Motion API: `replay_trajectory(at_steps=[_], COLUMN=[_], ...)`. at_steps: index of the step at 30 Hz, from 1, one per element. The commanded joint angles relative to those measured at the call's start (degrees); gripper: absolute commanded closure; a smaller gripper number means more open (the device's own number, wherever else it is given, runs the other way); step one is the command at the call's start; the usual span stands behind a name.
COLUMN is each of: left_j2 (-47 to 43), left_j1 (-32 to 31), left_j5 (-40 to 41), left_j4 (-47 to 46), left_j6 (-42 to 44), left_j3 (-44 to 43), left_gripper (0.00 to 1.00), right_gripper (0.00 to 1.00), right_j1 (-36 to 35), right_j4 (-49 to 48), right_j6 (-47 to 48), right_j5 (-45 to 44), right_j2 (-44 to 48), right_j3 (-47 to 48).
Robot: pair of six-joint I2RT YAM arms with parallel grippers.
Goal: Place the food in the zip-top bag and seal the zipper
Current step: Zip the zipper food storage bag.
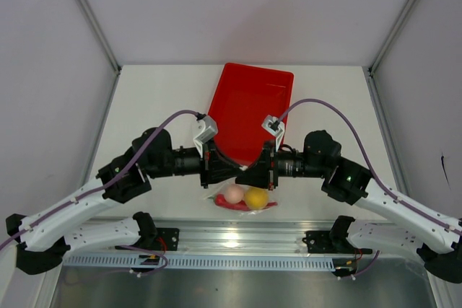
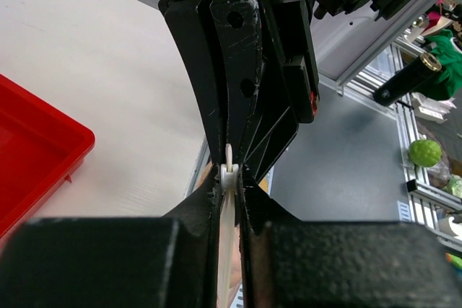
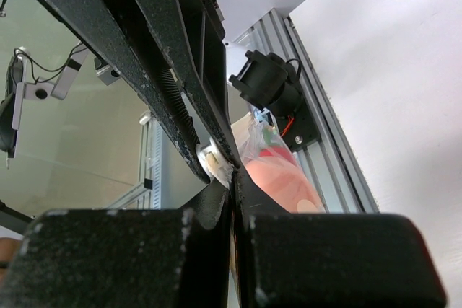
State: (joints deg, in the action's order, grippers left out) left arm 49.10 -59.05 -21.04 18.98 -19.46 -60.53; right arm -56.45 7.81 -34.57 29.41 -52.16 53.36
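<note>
The zip-top bag (image 1: 244, 201) hangs between my two grippers over the table's near edge. Inside it are the pale pinkish ball (image 1: 232, 193), the yellow fruit (image 1: 255, 198) and the red chili (image 1: 229, 204). My left gripper (image 1: 222, 169) is shut on the bag's top edge, its jaws pinching the white zipper piece (image 2: 229, 175). My right gripper (image 1: 250, 172) meets it tip to tip and is shut on the same edge. In the right wrist view the ball (image 3: 280, 180) and some red (image 3: 274, 155) show through the crinkly plastic just behind the right gripper (image 3: 232, 180).
The red tray (image 1: 253, 102) lies on the white table behind the grippers; its corner shows in the left wrist view (image 2: 32, 153). The aluminium rail (image 1: 238, 239) with both arm bases runs along the near edge, below the bag.
</note>
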Motion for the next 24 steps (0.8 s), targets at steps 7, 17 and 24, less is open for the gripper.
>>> replay_trajectory(at_steps=[7, 17, 24], left_j2=[-1.1, 0.0, 1.4], left_j1=[0.2, 0.2, 0.2], left_j5=[0.6, 0.0, -2.3], left_j4=[-0.4, 3.3, 3.4], left_j6=[-0.5, -0.7, -1.0], left_j3=[-0.3, -2.4, -2.7], left_gripper=[0.99, 1.0, 0.99], right_gripper=[1.0, 1.0, 1.0], right_j1=[0.3, -1.9, -3.8], right_j4=[-5.6, -15.6, -18.4], right_j6=[-0.9, -1.7, -2.5], right_j5=[-1.3, -8.2, -11.4], right_j2=[0.7, 7.2, 7.0], right_j3=[-0.7, -7.2, -7.9])
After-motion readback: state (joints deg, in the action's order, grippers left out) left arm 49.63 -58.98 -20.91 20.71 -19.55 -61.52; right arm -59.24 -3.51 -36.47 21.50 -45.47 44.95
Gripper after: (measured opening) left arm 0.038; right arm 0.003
